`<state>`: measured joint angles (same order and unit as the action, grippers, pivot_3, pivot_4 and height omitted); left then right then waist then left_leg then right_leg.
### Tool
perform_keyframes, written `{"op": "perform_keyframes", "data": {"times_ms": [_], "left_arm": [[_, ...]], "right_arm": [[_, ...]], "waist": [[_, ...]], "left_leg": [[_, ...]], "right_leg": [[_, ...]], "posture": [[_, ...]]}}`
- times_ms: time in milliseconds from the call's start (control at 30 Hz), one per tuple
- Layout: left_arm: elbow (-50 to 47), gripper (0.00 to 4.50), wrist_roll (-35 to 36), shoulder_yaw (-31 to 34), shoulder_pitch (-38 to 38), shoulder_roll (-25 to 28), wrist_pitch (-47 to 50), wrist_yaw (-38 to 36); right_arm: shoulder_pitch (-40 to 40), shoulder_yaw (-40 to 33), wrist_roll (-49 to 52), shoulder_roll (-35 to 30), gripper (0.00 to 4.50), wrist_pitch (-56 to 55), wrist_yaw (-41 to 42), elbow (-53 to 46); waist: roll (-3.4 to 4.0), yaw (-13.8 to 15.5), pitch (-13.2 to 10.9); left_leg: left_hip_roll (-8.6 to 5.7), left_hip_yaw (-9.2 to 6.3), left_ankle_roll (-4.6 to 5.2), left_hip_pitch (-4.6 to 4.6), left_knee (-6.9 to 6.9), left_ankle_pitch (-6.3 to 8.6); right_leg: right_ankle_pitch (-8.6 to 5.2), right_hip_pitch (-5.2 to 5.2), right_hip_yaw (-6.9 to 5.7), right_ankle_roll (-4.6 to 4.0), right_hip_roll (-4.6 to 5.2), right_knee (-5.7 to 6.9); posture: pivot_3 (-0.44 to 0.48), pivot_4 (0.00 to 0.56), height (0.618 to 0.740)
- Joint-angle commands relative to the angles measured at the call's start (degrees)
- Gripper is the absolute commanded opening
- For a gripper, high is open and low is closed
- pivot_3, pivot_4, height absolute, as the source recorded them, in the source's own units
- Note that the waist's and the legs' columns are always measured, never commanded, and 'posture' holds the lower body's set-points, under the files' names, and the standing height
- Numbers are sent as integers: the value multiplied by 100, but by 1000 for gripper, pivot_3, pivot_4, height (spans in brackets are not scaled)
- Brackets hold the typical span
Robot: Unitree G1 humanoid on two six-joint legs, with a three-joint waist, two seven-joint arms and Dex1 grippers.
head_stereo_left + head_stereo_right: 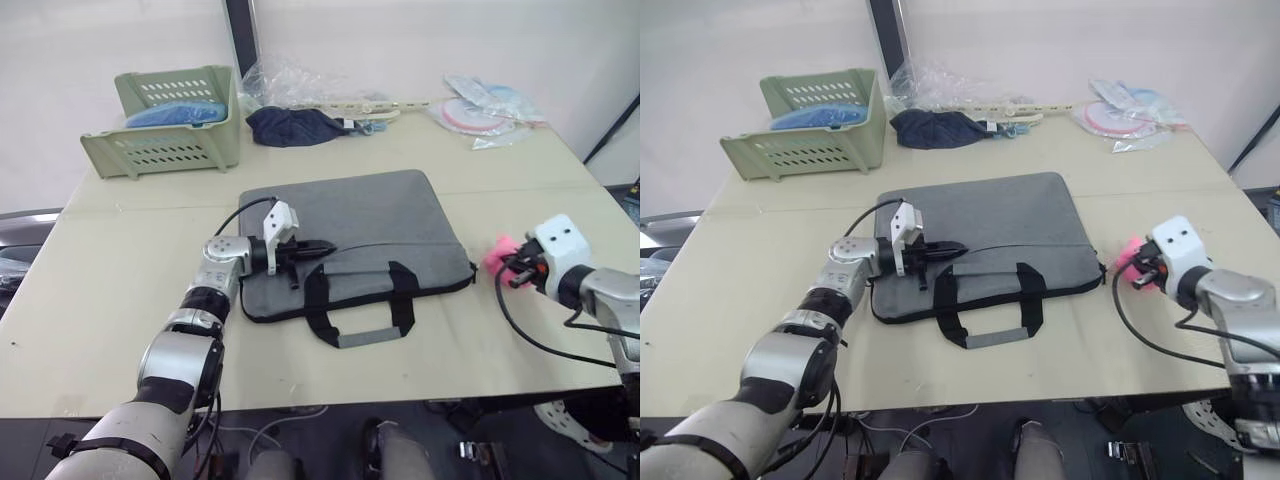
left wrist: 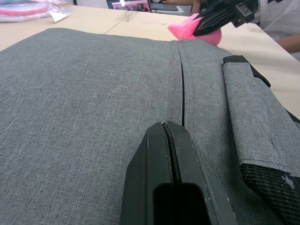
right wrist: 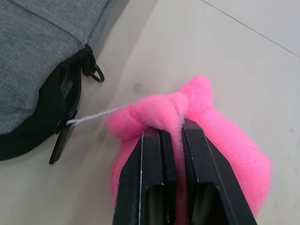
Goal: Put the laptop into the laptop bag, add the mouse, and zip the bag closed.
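The flat grey fabric laptop bag with black strap handles point(image 1: 345, 240) lies at centre frame on the pale counter point(image 1: 110, 290). The left claw point(image 1: 318, 247), clenched on nothing, presses down on its top panel. At right of frame, the right claw point(image 3: 172, 133) is clamped on the pink fluffy pompom charm point(image 3: 220, 136), which a thin white thread point(image 3: 93, 116) ties to the black zipper pull point(image 3: 63, 136) at the bag's corner. Pulling hard on the charm could likely snap the thread, or drag the bag if the left claw slips. No brand, label or writing can be read.
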<state>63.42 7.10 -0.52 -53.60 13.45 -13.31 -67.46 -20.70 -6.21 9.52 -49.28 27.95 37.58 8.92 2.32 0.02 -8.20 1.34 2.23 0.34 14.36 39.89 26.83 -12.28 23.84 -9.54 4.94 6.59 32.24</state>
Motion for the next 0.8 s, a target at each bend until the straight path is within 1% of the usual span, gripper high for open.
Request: {"op": "perform_keyframes", "data": {"times_ms": [33, 400, 667, 800], "left_arm": [[488, 0, -507, -425, 577, -38, 225, -135], [415, 0, -515, -464, 659, -57, 248, -198], [369, 0, -516, -480, 698, -76, 272, -230], [330, 0, -515, -499, 734, -90, 273, -269]], "right_arm": [[-350, 77, -207, 8, 26, -375, 42, 284], [-1035, 474, -429, 275, 26, -839, 227, 929], [-1401, 541, -577, 434, 26, -1085, 206, 1320], [-1444, 491, -582, 482, 26, -1127, 134, 1333]], "waist": [[1, -14, 1], [10, -27, 4], [24, -31, 9], [26, -29, 10]], "left_leg": [[0, 2, 0, -1, 0, 0], [6, 2, 0, 0, 0, 0], [9, 2, -1, 1, 0, 0], [8, 2, -1, 1, 0, 0]], "right_leg": [[1, 0, 1, 2, 0, -1], [4, -2, -2, 6, -2, -6], [5, -1, -3, 8, -2, -9], [5, -1, -3, 9, -2, -10]], "posture": [[0, 150, 740], [0, 150, 740], [0, 150, 740], [0, 150, 740]]}}
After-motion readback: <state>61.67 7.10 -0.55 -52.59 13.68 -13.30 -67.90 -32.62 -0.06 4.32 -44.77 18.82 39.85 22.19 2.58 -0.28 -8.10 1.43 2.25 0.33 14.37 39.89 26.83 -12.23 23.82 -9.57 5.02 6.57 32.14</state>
